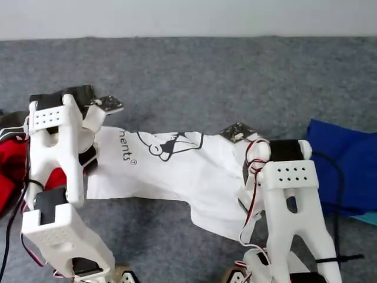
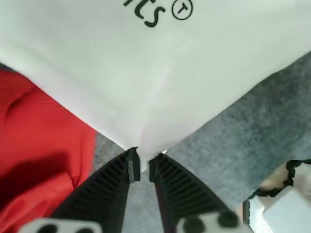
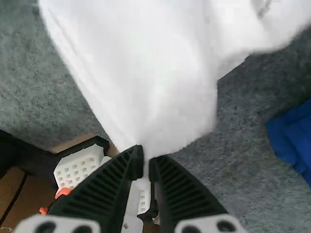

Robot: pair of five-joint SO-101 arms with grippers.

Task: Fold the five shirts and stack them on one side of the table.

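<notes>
Far left, a crumpled red cloth shirt (image 1: 9,168) sits bunched at the table edge, not folded as far as I can tell. Just beside it the left gripper (image 2: 143,156) is clamped on a corner of the white cotton shirt with black print (image 1: 188,171), cloth pinched right between the black ribbed jaws. The white shirt lies spread across the middle of the grey felt-like table top (image 1: 194,76), a bit rumpled, print facing up. On its other side the right gripper (image 3: 146,154) is clenched on a bunched edge of the same shirt. Far right there's a blue fabric shirt (image 1: 353,159) folded flat on top of a teal one, near the white one but not touching it, I think.

So my read: we're on the fold of shirt 3 of 5, both corners grabbed, two stacked already. Next move probably needs both grippers opening and letting go of that near edge.
</notes>
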